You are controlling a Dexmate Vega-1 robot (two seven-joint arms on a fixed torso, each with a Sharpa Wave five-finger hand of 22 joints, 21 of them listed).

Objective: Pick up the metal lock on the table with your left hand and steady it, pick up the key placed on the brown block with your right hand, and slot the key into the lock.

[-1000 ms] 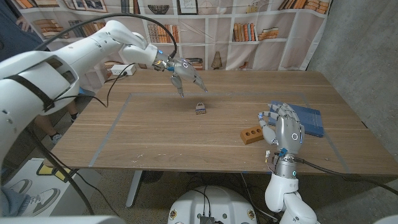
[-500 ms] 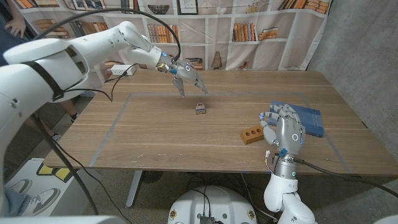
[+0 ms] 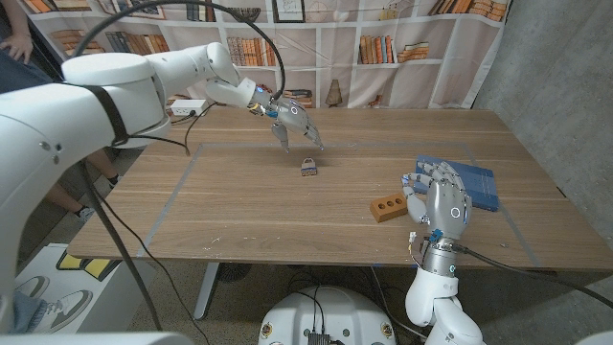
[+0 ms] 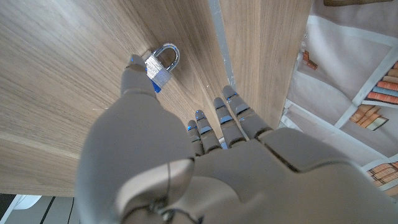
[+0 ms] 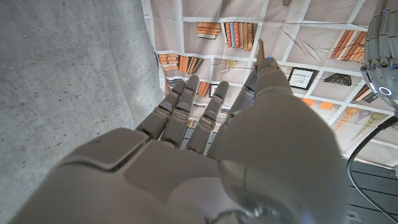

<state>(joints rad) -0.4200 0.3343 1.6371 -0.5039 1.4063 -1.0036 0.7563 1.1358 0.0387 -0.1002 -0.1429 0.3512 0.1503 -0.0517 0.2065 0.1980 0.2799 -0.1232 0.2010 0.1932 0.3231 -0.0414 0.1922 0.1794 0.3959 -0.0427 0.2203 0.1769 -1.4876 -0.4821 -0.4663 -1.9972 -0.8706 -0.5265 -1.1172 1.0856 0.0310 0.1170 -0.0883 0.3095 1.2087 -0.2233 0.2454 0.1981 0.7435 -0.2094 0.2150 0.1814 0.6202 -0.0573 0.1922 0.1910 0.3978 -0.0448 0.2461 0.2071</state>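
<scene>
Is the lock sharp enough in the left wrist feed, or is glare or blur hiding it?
Left wrist view: the lock is sharp, shackle glinting only mildly, the left hand soft and large up close. Head view: evenly lit, the lock small but distinct.

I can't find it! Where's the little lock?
In the head view the lock lies mid-table, just below the left hand's fingers, left of the brown block.

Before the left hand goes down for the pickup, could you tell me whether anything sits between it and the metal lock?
Nothing visible does. The left hand hovers open just above the metal lock, which lies alone on bare table.
</scene>
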